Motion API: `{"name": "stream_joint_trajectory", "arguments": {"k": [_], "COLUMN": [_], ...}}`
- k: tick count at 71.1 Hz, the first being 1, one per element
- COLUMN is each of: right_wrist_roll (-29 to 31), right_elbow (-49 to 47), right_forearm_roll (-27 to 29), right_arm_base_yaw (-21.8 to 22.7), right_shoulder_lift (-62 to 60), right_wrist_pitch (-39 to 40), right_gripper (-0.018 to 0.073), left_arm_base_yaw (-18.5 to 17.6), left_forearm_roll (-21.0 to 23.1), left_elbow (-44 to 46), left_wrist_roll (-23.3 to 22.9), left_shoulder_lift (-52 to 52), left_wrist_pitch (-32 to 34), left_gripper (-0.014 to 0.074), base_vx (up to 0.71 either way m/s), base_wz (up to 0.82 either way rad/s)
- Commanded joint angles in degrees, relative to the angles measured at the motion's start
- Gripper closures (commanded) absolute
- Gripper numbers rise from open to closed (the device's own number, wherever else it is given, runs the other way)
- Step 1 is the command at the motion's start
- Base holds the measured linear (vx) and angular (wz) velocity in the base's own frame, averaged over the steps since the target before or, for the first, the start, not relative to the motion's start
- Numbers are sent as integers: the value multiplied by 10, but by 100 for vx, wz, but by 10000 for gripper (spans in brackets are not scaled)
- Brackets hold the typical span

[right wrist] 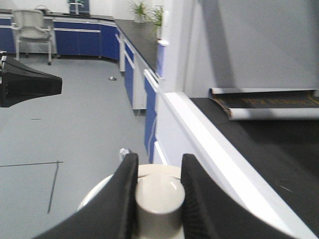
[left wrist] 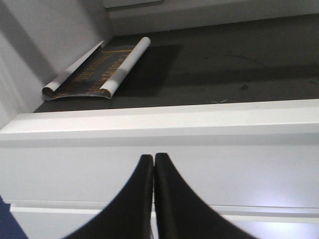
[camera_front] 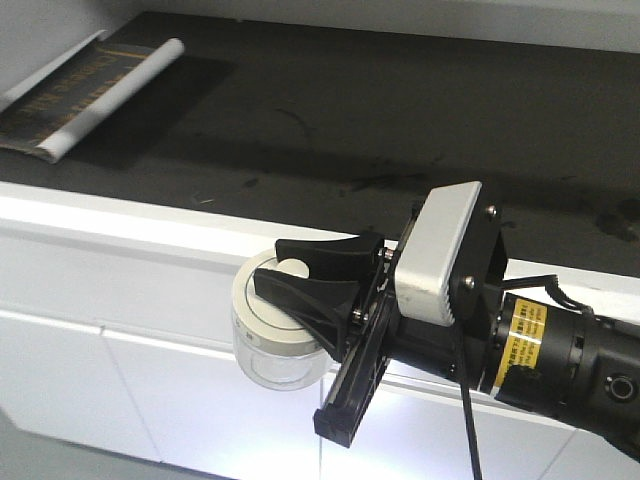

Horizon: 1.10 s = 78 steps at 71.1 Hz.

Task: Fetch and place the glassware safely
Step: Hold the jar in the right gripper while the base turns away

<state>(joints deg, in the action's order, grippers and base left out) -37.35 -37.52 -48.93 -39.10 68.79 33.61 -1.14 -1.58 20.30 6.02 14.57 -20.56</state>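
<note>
The right claw (camera_front: 270,265) has two matte black fingers (camera_front: 335,255), broad at the root and tapering to blunt tips, mounted on a black ribbed rail (camera_front: 352,395). Behind them a pale grey cap (camera_front: 440,250) with a ridged edge sits on a black bracket (camera_front: 485,255) with silver screws (camera_front: 491,211). The black cylindrical wrist (camera_front: 575,355) carries a yellow printed label (camera_front: 520,345), with a thin black cable (camera_front: 470,420) below it. The left claw (left wrist: 153,157) has the same curved black fingers

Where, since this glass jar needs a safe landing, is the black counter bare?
The black counter is bare from the curled magazine in its far left corner rightward, including the strip just behind the white front edge beyond the jar held by the right gripper. Only that magazine corner is crowded.
</note>
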Motion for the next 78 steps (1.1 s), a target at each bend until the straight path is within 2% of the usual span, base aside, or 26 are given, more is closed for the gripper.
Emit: {"name": "stream_joint_trajectory", "arguments": {"k": [1,34,78], "right_wrist_roll": [2,2,2], "right_elbow": [-18,-18,-18], "right_forearm_roll": [19,19,19], "right_arm_base_yaw": [0,0,0], "right_shoulder_lift": [-15,-15,-15], "right_wrist_pitch": [44,44,44], "right_gripper": [563,563,563], "left_arm_base_yaw": [-3,-3,-3], "left_forearm_roll": [2,2,2], "left_elbow": [14,14,14], "left_wrist_roll": [-1,-1,-1], "left_shoulder_lift": [6,6,6], "left_wrist_pitch": [40,40,40], "left_gripper": [603,603,603], "base_vx": [-7,-8,-10], "base_wz": [39,49,71]}}
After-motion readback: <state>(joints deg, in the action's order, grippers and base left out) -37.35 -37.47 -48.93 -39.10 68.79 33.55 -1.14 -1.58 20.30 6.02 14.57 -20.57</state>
